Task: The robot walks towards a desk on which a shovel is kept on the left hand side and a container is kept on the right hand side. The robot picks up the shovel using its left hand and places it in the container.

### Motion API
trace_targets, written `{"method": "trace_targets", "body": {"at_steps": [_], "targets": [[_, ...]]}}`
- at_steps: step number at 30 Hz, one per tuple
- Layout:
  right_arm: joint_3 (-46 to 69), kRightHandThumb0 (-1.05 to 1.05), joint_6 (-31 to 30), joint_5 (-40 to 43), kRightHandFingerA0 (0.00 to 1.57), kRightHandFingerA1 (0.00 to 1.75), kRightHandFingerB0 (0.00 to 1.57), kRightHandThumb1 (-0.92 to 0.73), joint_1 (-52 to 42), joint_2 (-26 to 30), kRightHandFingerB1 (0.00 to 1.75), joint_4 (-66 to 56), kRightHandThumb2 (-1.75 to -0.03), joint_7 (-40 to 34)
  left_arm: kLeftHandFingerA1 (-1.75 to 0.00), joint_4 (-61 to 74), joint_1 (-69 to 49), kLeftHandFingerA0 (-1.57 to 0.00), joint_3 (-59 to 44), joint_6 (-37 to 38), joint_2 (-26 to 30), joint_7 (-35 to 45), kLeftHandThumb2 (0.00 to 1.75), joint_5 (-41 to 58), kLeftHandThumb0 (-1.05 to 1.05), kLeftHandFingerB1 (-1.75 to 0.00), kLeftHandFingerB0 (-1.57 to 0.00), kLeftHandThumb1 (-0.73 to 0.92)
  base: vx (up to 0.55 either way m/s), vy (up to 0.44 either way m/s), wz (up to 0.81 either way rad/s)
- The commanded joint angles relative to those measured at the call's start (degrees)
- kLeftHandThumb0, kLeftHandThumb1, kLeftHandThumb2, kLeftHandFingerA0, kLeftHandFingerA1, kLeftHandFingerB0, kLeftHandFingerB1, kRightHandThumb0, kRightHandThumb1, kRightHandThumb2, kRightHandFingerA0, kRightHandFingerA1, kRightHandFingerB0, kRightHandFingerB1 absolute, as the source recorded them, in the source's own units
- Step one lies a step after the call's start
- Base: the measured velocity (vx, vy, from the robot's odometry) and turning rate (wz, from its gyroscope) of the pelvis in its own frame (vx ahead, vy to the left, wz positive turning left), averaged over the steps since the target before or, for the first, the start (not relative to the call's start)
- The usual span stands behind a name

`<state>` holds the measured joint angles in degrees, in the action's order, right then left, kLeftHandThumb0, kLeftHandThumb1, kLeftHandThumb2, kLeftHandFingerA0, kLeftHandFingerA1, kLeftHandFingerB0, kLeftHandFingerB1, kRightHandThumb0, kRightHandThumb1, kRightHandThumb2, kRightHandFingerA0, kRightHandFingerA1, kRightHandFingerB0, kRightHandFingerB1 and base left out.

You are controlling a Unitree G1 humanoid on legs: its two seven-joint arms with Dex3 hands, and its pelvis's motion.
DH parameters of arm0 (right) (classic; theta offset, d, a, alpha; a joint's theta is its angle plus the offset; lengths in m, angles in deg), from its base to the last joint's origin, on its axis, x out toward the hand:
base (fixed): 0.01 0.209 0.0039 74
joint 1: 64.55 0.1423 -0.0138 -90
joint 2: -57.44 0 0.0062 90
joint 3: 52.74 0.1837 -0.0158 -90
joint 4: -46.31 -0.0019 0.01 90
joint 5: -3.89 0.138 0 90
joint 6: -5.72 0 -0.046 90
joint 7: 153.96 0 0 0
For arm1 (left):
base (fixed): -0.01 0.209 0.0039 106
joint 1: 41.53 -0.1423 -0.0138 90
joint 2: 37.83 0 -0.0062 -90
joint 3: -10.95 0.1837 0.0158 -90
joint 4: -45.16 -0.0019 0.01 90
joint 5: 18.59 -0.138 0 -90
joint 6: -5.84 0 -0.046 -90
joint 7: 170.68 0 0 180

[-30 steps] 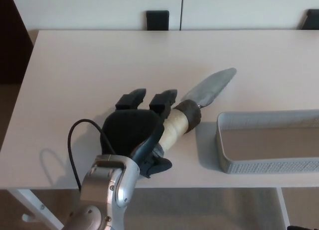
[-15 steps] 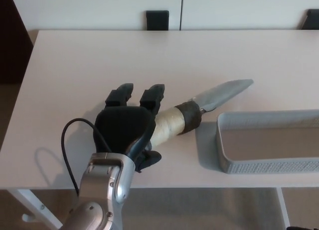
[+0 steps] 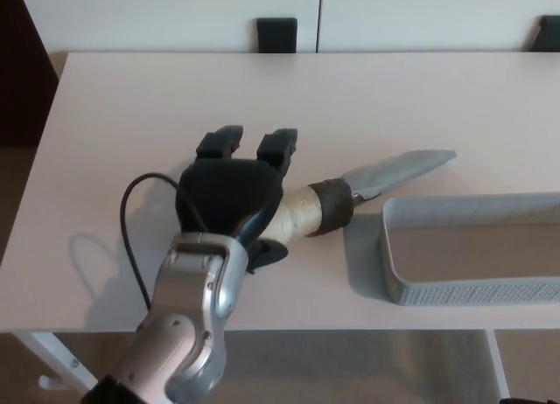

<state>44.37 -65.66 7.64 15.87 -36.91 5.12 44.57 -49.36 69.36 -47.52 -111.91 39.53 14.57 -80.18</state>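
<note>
My left hand is over the near-left part of the surface, fingers spread straight beyond the pale handle of the shovel and thumb on its near side, so it is not yet grasping the shovel. The handle sticks out from under my hand to the right, ending in a dark collar where the blade begins. The grey blade runs right and slightly far, its tip reaching past the far-left corner of the container. Whether the blade is clear of the surface I cannot tell for certain; a shadow lies under the handle and blade. The container is a grey, low-walled, perforated tray on the near-right part of the surface, running off the right edge of the view, with nothing visible inside it. The shovel's collar is just beside the container's left wall, not touching it as far as I can see. A black cable loops from my wrist to the left. My right hand does not show. Beyond the far edge of the surface are two dark chair backs against a white wall.
</note>
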Motion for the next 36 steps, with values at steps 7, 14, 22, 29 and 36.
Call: {"method": "trace_targets", "body": {"at_steps": [7, 14, 22, 29, 36], "targets": [[-0.2, -0.43, -1.1, 0.1, 0.72, 0.62, 0.53, -0.45, -0.4, 1.2, 0.54, -1.6, -0.76, 0.9, -0.26, -6.2, 5.0, -0.07, 1.8, -2.5, -2.7, 1.9, 0.71, -0.3, -0.6, -0.34, -0.11, 0.39, 0.0, 0.0, 0.0], [-0.2, -0.35, -1.2, -0.1, 0.79, 0.51, 0.61, -0.55, -0.4, 1.1, 0.44, -2.2, -0.57, 0.6, -0.24, -10.7, 6.6, -0.07, 1.9, -2.7, -3.4, 1.4, 0.72, 0.0, -0.6, -0.3, -0.11, 0.39, 0.0, 0.0, 0.0], [-0.1, -0.37, -0.7, 0.2, 0.77, 0.51, 0.61, -0.56, -0.1, 1.1, 0.44, -1.5, -0.56, 1.4, -0.41, -16.1, 7.4, -0.32, 2.3, -3.1, -3.4, 2.4, 0.72, 0.7, -0.68, -0.36, -0.2, 0.44, 0.0, 0.0, 0.0], [-0.1, -0.34, -1.1, -0.1, 0.79, 0.5, 0.62, -0.57, -0.3, 1.2, 0.44, -1.9, -0.57, 1.4, -0.57, -20.8, 7.5, -0.82, 1.6, -1.0, -2.7, 4.9, 0.75, 4.4, -0.6, -0.39, -0.22, 0.49, 0.0, 0.0, 0.0], [-0.4, -0.36, -1.8, -0.6, 0.79, 0.49, 0.62, -0.57, 0.1, 1.3, 0.44, -2.5, -0.57, 1.1, -1.04, -19.7, 6.2, -0.82, 2.6, 4.1, 0.4, 8.8, 0.66, 7.9, -0.32, -0.5, -0.63, 0.45, 0.0, 0.0, 0.0]]}}
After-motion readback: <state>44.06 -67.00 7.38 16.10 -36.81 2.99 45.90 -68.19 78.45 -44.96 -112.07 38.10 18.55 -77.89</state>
